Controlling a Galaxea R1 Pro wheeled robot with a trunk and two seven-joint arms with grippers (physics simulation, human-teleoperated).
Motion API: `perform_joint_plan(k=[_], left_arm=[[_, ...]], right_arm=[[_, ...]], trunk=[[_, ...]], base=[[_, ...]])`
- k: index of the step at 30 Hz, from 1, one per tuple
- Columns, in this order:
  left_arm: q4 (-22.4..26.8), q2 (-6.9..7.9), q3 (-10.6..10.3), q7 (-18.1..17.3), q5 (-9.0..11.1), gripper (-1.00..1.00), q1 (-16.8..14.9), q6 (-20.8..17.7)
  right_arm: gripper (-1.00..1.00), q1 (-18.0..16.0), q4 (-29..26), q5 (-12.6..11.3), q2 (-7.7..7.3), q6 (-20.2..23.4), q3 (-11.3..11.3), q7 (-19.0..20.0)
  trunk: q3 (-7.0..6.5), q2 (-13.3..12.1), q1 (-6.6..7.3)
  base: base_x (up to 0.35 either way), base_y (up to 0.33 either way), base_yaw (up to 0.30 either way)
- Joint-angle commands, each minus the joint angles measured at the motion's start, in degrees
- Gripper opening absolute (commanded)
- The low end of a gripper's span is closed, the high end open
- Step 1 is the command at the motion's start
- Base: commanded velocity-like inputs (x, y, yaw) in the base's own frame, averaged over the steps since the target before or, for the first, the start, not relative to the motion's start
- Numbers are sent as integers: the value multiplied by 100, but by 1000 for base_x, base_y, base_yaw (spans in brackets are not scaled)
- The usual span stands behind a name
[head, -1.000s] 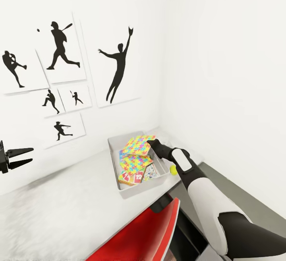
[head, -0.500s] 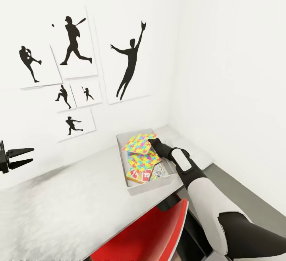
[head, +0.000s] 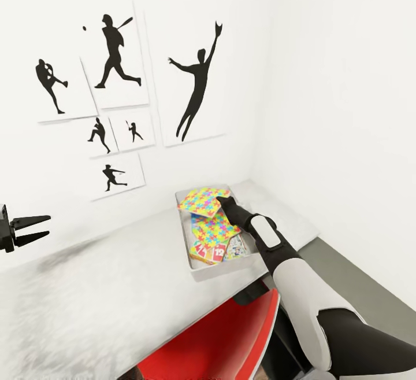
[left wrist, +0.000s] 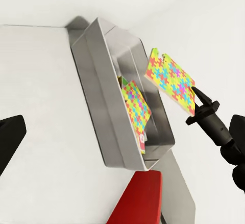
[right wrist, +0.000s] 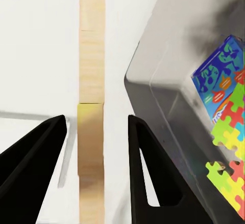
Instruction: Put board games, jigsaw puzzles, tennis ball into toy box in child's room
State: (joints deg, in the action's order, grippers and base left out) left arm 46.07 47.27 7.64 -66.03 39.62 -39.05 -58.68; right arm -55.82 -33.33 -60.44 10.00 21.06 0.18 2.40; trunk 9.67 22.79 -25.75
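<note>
- The upper jigsaw puzzle (head: 203, 199) hangs tilted over the toy box (head: 186, 235) on the table (head: 104, 287), our right gripper (head: 224, 202) pinching its edge, we judge for dropping in.
- The second puzzle (head: 212, 231) and board games (head: 211, 251) lie inside.
- Our right wrist view adds a blue board game (right wrist: 219, 78).
- Our left gripper (head: 36, 227) waits spread, empty.

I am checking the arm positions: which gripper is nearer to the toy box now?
The right one. The right gripper is above the toy box, at a tilted puzzle sheet. The left gripper is open, far to the box's left.
</note>
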Motion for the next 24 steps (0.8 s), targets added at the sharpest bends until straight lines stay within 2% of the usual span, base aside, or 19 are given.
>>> perform_joint_plan(k=[1,20,24], left_arm=[[-2,2,0,-15,2,100,-6,-30],[-2,2,0,-8,2,100,-6,-30],[-2,2,0,-8,2,100,-6,-30]], right_arm=[[-100,-3,-1,-20,0,13,-2,31],[-100,1,-24,-24,0,7,-11,85],[-100,3,-25,-21,0,9,-71,79]], trunk=[[18,13,-3],[147,13,-3],[156,13,-3]], base=[[0,0,2],[0,0,0],[0,0,-1]])
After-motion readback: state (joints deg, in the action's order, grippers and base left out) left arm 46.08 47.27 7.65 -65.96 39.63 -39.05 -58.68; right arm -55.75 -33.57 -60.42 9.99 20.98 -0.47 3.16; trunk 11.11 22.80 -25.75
